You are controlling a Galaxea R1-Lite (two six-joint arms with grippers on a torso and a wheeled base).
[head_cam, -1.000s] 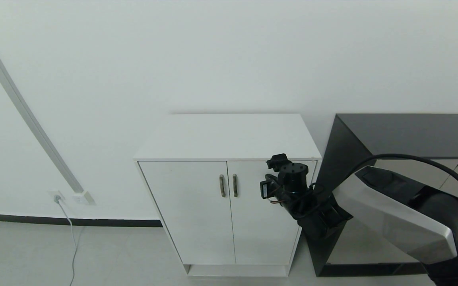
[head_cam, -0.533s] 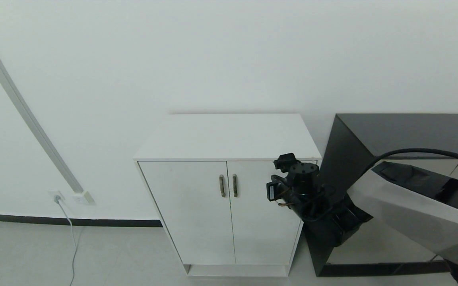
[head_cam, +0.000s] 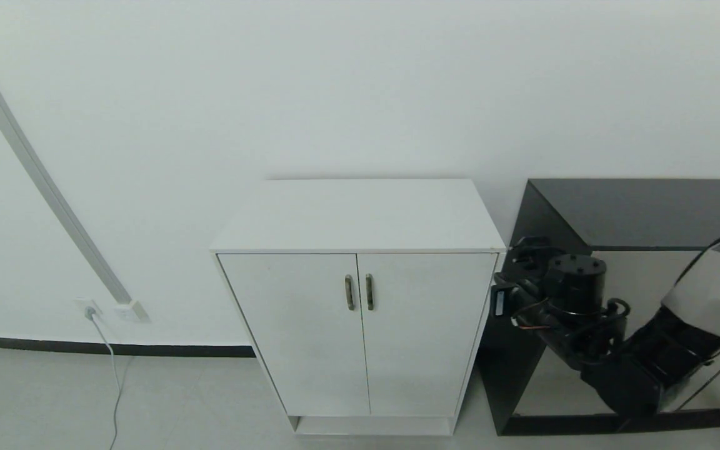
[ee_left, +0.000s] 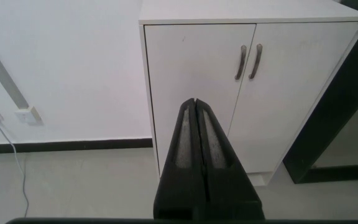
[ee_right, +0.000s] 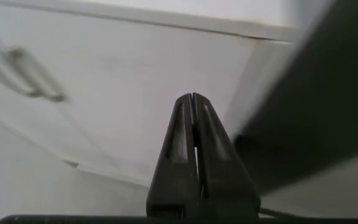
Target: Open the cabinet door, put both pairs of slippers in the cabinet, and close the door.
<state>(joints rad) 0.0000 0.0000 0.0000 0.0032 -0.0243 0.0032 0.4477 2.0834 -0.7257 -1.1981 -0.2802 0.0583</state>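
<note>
Two shut cabinet doors (head_cam: pixel 335 350), black unit (head_cam: pixel 635 206) alongside

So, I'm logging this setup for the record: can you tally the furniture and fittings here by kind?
White cabinet: 1
Cabinet doors: 2
Door handles: 2
Black mirrored unit: 1
Wall outlet boxes: 2
Total: 8
</note>
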